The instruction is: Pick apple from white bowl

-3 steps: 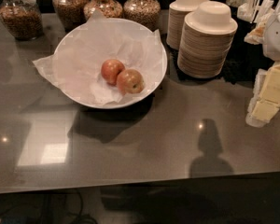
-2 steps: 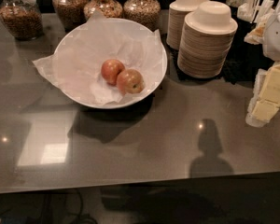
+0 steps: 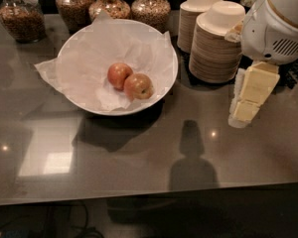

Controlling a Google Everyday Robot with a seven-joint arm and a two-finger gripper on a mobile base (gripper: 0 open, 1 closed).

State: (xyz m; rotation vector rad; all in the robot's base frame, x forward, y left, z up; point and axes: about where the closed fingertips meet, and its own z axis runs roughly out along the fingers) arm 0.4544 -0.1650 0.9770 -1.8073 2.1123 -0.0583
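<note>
My claw [image 3: 244,114]: right side of desk [image 3: 139,167], just beside two stacks of disposable bowls [image 3: 216,46], well apart from white bowl [image 3: 139,108]; open. Apple [image 3: 138,86]: inside white bowl on tissue paper [image 3: 89,58], touching second apple [image 3: 118,75]. Glass jars [image 3: 151,6] behind bowl, tops cut off. My arm housing [image 3: 275,26] partly out of frame.

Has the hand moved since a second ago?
Yes. The hand has shifted left, closer to the stacks of disposable bowls, which stayed put. It hangs right of the white bowl, above the table.
</note>
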